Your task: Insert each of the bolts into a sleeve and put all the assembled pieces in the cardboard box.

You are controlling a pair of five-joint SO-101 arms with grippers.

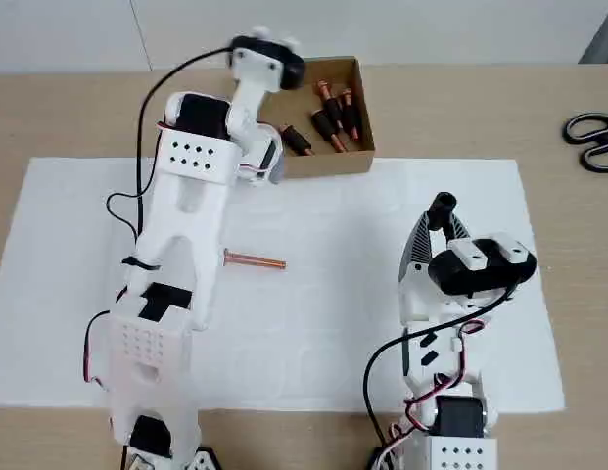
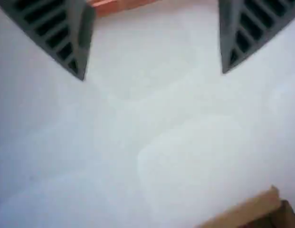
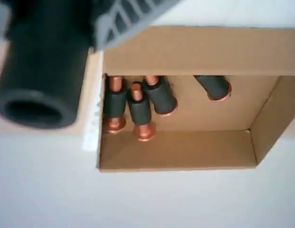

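One bolt (image 1: 255, 260) lies loose on the sheet (image 1: 382, 323). Its long axis runs across the table, head toward the left arm's side and tip toward the right arm's. It sits just beside the left arm's forearm. The left claw (image 2: 153, 71) is spread and empty, over the sheet by the near corner of the box (image 1: 328, 162), so the bolt lies back from it, toward that arm's base. The right claw (image 1: 436, 230) pinches a sleeve (image 1: 442, 208), well apart from the bolt, off its tip end. Four pieces (image 1: 328, 117) are in the box. The left arm looks nearer to me; a grip across the shank should suit.
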